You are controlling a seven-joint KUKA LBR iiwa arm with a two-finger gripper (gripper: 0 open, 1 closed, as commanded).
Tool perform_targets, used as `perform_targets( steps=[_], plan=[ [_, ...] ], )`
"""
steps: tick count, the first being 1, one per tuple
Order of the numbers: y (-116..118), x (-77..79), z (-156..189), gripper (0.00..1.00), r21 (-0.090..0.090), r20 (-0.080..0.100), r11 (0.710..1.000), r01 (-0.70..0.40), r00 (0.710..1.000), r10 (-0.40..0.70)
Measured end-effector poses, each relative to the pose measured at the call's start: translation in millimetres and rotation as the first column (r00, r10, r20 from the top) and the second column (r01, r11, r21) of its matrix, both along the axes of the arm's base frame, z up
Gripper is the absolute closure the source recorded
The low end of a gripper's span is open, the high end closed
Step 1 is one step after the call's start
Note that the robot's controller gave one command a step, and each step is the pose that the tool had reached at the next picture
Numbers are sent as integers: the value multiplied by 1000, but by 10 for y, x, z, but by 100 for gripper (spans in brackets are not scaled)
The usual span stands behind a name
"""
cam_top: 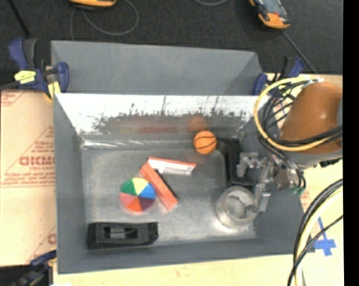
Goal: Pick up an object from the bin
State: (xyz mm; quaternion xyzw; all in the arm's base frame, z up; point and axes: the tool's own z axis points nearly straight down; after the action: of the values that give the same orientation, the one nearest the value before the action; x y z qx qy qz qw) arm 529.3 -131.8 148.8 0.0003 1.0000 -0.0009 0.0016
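My pincer [258, 186] sits at the right side of the bin [66, 177], right beside a clear round cup [232, 210] in the near right corner. I cannot tell whether it is open or closed. A small orange ball [205, 142] lies by the far wall, and a black block [232, 159] stands next to the pincer.
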Motion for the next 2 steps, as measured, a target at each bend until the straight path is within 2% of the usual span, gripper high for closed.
perform_targets(
  steps=[1,2],
  plan=[
    [0,0,0,0,0,0,1000,-1,1000,1],
    [32,18,-339,0,-1,4,1000,-11,1000,11]
  ],
)
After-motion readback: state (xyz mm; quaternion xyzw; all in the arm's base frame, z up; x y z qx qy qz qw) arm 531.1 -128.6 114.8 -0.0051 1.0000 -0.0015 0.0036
